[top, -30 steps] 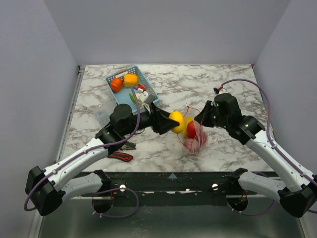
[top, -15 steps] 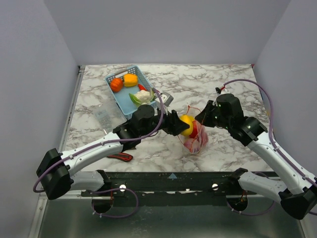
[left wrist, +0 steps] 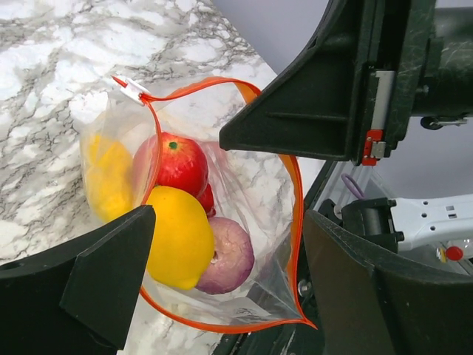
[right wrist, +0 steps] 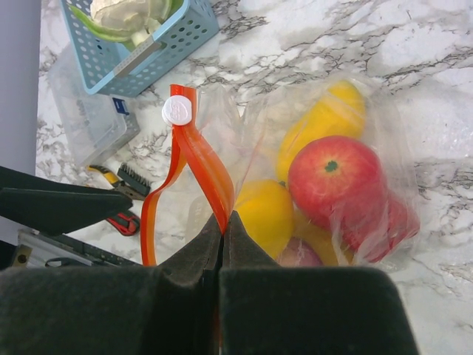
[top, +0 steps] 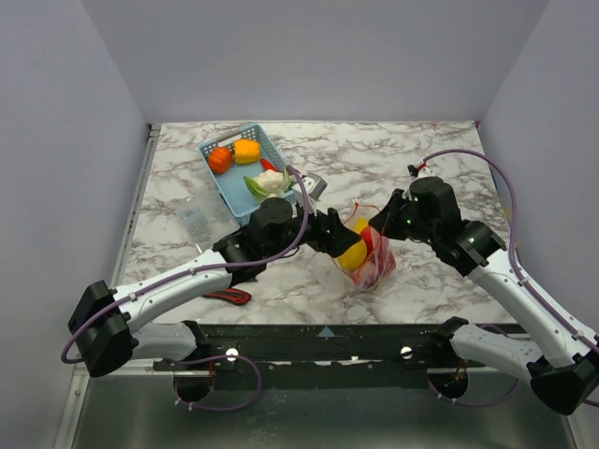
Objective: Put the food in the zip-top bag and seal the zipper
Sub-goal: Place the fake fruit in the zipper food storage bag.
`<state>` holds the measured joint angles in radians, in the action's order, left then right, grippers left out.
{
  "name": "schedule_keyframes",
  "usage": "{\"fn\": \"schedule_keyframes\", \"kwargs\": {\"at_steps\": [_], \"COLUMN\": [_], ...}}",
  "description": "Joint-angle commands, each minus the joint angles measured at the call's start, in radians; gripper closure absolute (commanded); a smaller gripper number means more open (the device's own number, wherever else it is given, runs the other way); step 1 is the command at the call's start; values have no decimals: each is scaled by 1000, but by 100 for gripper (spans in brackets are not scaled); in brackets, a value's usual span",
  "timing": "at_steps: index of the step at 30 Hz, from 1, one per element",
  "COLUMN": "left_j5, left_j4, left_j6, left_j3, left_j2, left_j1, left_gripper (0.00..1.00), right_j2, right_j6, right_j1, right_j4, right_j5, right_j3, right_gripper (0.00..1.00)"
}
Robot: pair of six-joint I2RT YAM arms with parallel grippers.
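Note:
The clear zip-top bag [top: 372, 267] lies at the table's middle front with its mouth held wide. In the left wrist view a red apple [left wrist: 177, 163], a yellow lemon [left wrist: 177, 237], a purple onion [left wrist: 233, 255] and another yellow piece [left wrist: 107, 177] lie inside it. My left gripper [left wrist: 229, 288] is open at the mouth, with the lemon just below it. My right gripper [right wrist: 222, 222] is shut on the orange-red zipper [right wrist: 188, 148] and holds the rim up. More food sits in the basket: an orange piece [top: 220, 160], a yellow piece [top: 247, 150] and a white-green piece [top: 267, 182].
The blue lattice basket [top: 213, 180] stands at the back left. A small clear packet [top: 195, 223] lies in front of it. A red-handled tool [top: 227, 295] lies near the front edge under my left arm. The zipper's white slider [right wrist: 177, 111] sits at its far end.
My left gripper carried the lemon right to the bag's mouth and opened. The lemon now lies lower, inside the bag. My right gripper kept hold of the rim.

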<state>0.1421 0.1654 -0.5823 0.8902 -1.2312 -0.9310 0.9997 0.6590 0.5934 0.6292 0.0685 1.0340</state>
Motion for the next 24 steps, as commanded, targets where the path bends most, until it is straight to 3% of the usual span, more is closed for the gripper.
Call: {"fn": "schedule_keyframes", "kwargs": {"at_steps": [1,10,24], "left_j5": [-68,-202,-57], "left_j4": [-6,-83,-18], "left_j6": [34,-5,-141], "left_j3": [5,-40,-148], "left_j2": [79,136,187], "left_j1": [-2,42,220], "left_gripper": [18,18,18], "right_j2": [-15,-14,-105], "right_j6": [4,-4,-120], "right_j1": [-4,-4,-4], "right_j4": [-16,-13,109], "right_j5": [-8,2,288], "right_j3": [7,20,142], "right_gripper": [100,100,100]}}
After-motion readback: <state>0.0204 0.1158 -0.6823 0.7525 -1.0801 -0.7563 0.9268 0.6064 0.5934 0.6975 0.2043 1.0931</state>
